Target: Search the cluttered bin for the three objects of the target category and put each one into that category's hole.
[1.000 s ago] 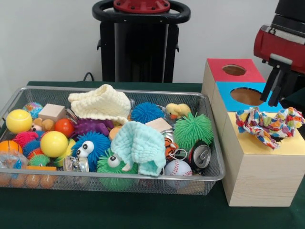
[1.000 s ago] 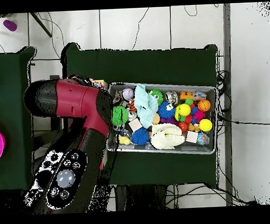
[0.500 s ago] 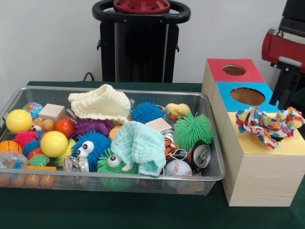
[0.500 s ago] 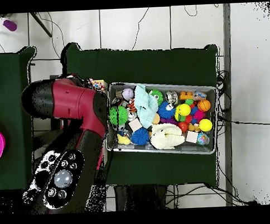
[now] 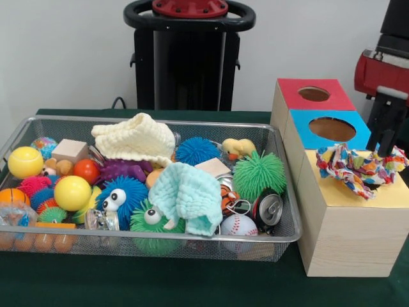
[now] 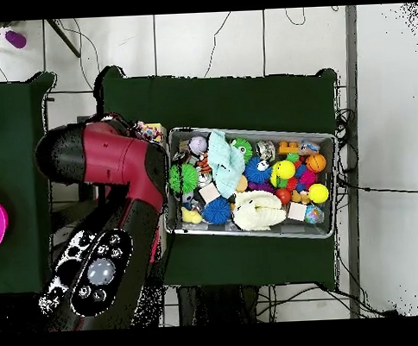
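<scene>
A wire bin (image 5: 38, 121) sits on the green worktop (image 5: 128, 281), and it is full of toys. At its left end are two yellow balls (image 5: 25, 162), a red ball (image 5: 85, 171) and a wooden block (image 5: 69, 150). Next comes a blue fuzzy toy with big eyes (image 5: 121, 197). A cream cloth (image 5: 135, 139) lies at the back of the bin. A mint cloth (image 5: 186, 195) lies in the middle, on top of a green fuzzy toy with one eye (image 5: 152, 220). Further right are a green spiky ball (image 5: 259, 174), a baseball (image 5: 238, 224) and a drink can (image 5: 268, 208).

Right of the bin stands a wooden box (image 5: 345, 236). Its top has a red part with a hole (image 5: 314, 93), a blue part with a hole (image 5: 331, 129) and a yellow part. A colourful cloth (image 5: 359, 165) lies bunched up on the yellow part.

The pincer (image 5: 386, 131) hangs just above the far right end of that cloth. I cannot tell if the pincer is apart or together. From above, the red arm (image 6: 117, 162) covers part of the box.
</scene>
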